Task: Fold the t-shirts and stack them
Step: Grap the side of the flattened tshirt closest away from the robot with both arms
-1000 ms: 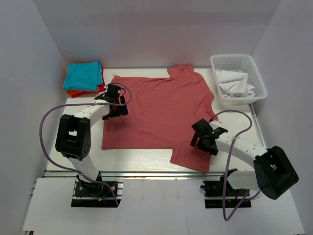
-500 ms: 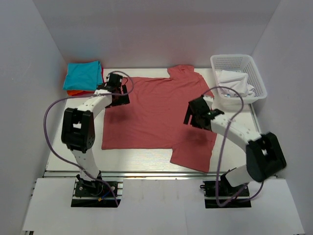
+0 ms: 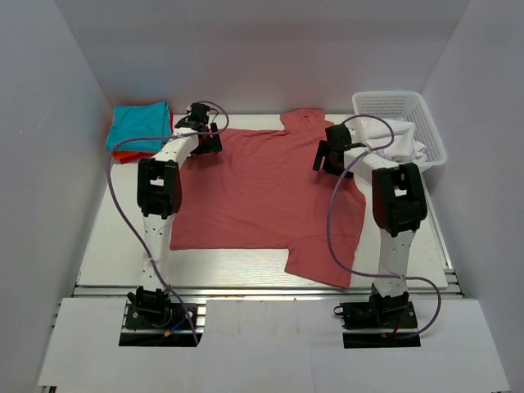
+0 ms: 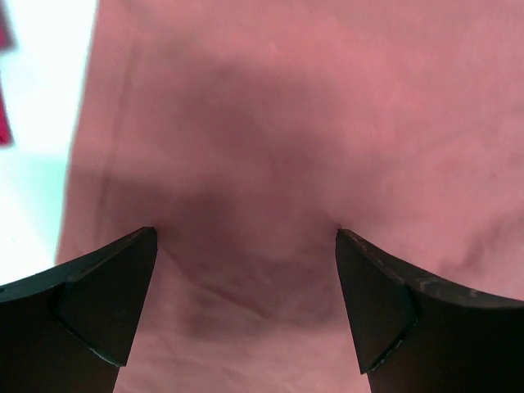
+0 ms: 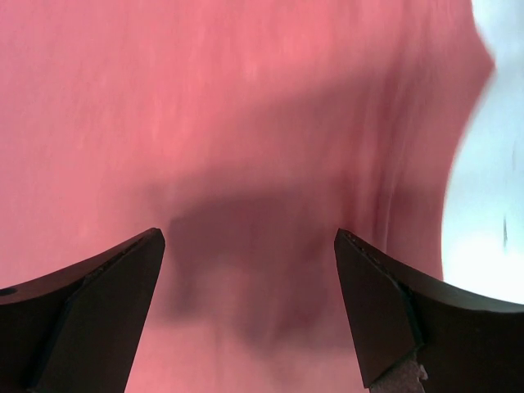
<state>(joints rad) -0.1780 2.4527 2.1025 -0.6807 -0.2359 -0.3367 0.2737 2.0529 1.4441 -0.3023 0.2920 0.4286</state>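
Desk (image 3: 115, 229): pale, flat.
Centre: dusty salmon-red cotton t-shirt (image 3: 262, 196), spread flat.
Far left corner: folded t-shirt stack (image 3: 137, 127), teal on top, red and orange edges beneath.
Far right corner: white plastic lattice basket (image 3: 393, 96).

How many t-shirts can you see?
4. A salmon-red t-shirt lies spread flat in the middle. At far left is a folded pile: teal t-shirt on top, red t-shirt and orange t-shirt edges under it. More may hide there.
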